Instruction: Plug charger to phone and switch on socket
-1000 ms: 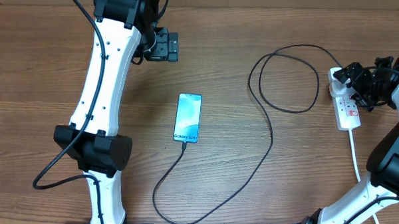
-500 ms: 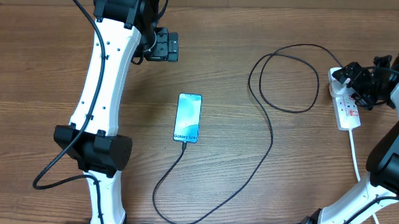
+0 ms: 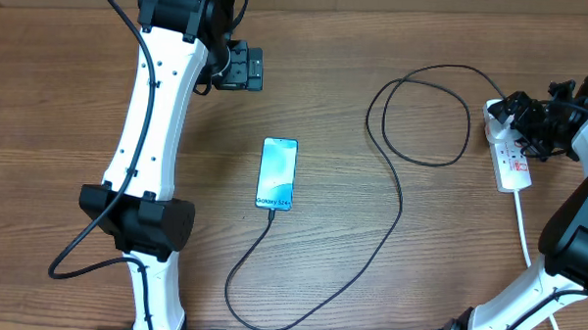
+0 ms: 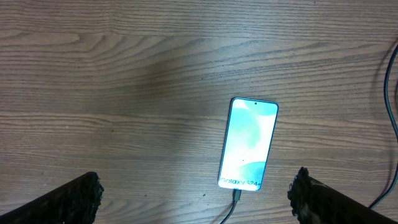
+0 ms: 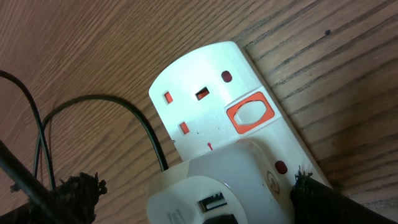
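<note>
The phone (image 3: 277,173) lies face up mid-table with its screen lit, and it also shows in the left wrist view (image 4: 249,143). The charger cable (image 3: 401,203) has its tip in the phone's near end (image 4: 235,198) and loops right to the socket (image 3: 515,169). My right gripper (image 3: 513,112) is open over the socket's far end. Its fingers (image 5: 196,193) straddle a white adapter (image 5: 205,186) plugged into the socket (image 5: 205,81), beside an orange switch (image 5: 250,113). My left gripper (image 3: 242,68) is open and empty, hovering beyond the phone (image 4: 199,199).
The socket's white cord (image 3: 523,227) runs toward the near right edge beside my right arm's base. The black cable makes a wide loop (image 3: 418,115) between phone and socket. My left arm (image 3: 148,131) spans the table's left side.
The right wrist has shifted very slightly at the socket's far end. Phone, cable and left arm have not moved.
</note>
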Robot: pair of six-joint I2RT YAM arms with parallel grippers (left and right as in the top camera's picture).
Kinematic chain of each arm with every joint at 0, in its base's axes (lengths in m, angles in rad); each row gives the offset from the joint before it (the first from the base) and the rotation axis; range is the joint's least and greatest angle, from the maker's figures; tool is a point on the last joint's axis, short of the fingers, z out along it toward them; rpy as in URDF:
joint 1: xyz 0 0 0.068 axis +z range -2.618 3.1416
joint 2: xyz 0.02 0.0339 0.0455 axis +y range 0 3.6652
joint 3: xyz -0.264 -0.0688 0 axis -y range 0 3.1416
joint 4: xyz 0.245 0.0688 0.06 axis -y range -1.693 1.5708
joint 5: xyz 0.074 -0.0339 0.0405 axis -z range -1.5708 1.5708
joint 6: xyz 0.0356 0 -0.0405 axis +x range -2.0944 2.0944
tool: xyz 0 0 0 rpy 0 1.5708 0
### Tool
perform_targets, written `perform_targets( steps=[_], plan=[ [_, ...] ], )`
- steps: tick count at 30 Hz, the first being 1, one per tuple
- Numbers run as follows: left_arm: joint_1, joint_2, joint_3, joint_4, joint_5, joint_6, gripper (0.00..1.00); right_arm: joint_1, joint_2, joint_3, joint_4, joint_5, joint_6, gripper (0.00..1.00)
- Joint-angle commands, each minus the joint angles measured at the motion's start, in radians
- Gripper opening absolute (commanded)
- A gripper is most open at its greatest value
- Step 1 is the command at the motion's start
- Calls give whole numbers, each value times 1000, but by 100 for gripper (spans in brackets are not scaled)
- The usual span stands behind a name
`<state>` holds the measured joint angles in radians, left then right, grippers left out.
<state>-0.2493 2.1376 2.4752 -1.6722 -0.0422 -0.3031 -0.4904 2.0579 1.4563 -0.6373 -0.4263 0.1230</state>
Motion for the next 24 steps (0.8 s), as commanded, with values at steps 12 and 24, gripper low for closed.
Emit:
perform_targets(
  steps=[12,24],
  plan=[
    [-6,-13,16,2,-10,19,100,8,30,18,-25,-23,6,100],
    [-6,-13,16,2,-10,19,100,5,30,35,-44,85,2,100]
  ],
)
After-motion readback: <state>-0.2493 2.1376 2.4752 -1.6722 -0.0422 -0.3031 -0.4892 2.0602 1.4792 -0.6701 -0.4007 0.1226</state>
